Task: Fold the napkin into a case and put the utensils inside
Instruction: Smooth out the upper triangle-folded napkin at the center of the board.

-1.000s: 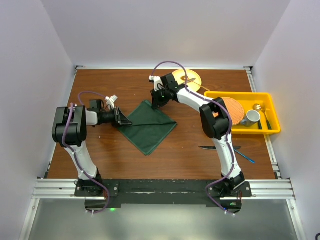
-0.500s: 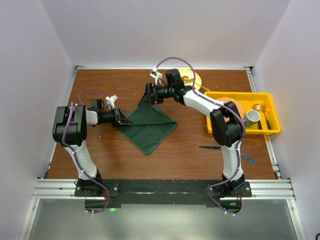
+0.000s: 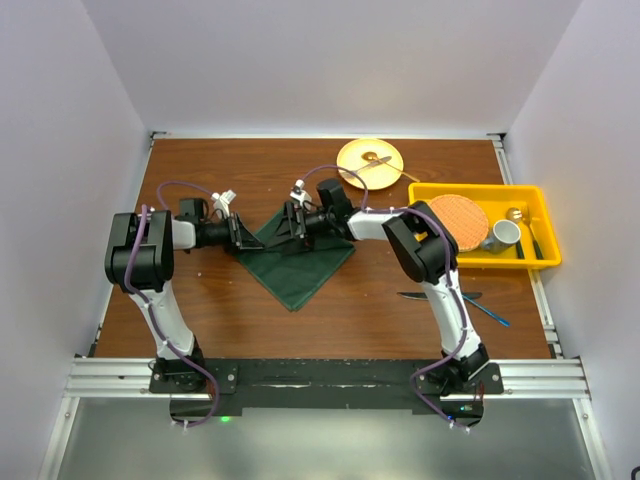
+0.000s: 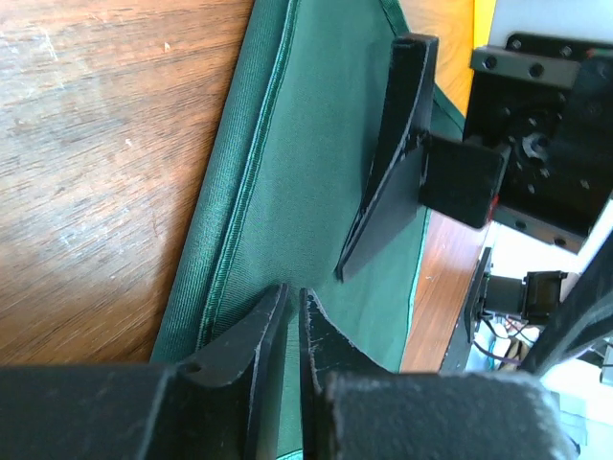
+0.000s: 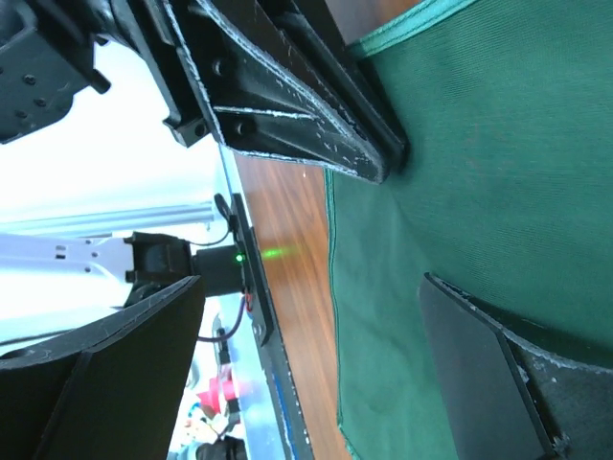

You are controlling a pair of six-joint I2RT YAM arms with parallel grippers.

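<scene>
The dark green napkin [image 3: 305, 262] lies folded on the table, set diamond-wise, and fills much of the left wrist view [image 4: 306, 172]. My left gripper [image 3: 245, 236] is at its left corner, jaws almost together and shut on the cloth's hemmed edge [image 4: 292, 292]. My right gripper [image 3: 288, 225] stands open over the napkin's upper part, facing the left one; one finger [image 5: 488, 383] rests on the cloth [image 5: 498, 172]. The utensils lie to the right: the dark-handled knife [image 3: 430, 296] and the blue fork [image 3: 490, 313].
A yellow plate [image 3: 370, 160] with a metal utensil sits at the back. A yellow bin [image 3: 535, 200] at the right holds an orange plate [image 3: 459, 217] and a mug [image 3: 503, 236]. White walls enclose the table.
My right arm has swung from the far side near the yellow plate down onto the napkin, and its jaws have opened wide. The left gripper and the napkin have stayed put.
</scene>
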